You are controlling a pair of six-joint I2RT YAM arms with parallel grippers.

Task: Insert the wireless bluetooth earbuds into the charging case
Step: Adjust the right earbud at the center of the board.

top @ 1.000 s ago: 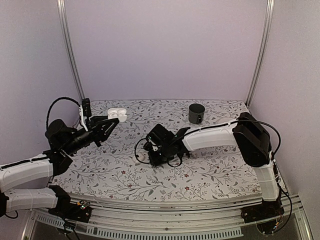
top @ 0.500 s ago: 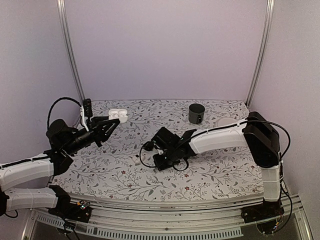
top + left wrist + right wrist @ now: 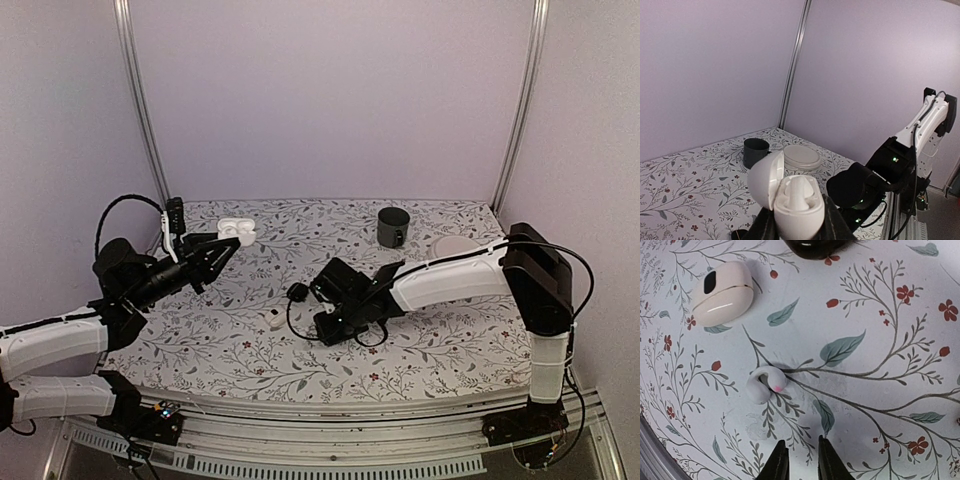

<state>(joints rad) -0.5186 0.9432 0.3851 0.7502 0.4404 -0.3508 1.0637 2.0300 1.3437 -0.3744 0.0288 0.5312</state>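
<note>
Two poses: left pincer (image 3: pixel 226 246) aloft, tight on open charging case (image 3: pixel 796 209); right pincer (image 3: pixel 799 460) low, slightly agape, empty.

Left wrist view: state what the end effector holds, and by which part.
The left end effector holds the open white charging case by its lower body, a finger on each side; lid flipped up.

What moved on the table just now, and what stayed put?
The right gripper pulled back toward the right, moving clear of the round black case. Its jaws are slightly apart, empty, just short of a white earbud on the table. The left gripper stayed put, still clamping the open white case.
</note>
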